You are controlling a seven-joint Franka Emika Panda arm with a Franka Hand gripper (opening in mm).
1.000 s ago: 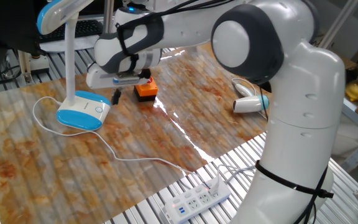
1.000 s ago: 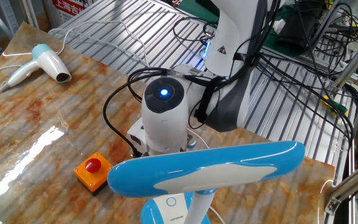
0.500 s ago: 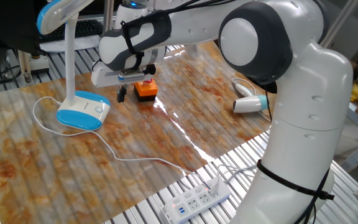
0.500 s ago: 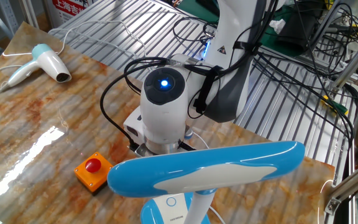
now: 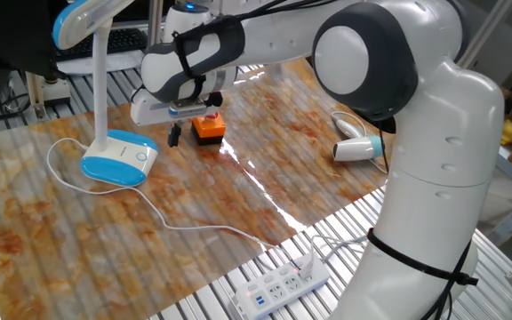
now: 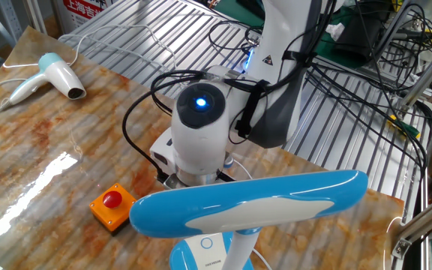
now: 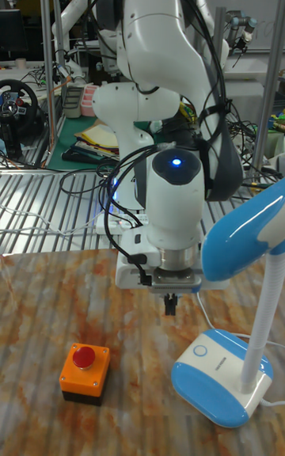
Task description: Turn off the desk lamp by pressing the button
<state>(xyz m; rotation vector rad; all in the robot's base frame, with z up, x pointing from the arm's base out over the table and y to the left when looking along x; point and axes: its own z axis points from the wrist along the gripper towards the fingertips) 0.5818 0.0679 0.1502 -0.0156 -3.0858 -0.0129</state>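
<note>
Fingers (image 7: 170,305), dark and seemingly pressed together, hang above marbled tabletop (image 7: 47,305) beside glossy oval-based desk lamp (image 7: 222,373).

Hand (image 7: 170,305) hangs above the table (image 7: 47,321) — between push-button box (image 7: 84,373) and desk lamp (image 7: 218,373).

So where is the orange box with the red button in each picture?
One fixed view: orange box sits upper middle, partly behind the gripper.
The other fixed view: lower left.
Tall fixed view: lower left.
Shared landmark: the desk lamp, whose blue-and-white base stands near it.
</note>
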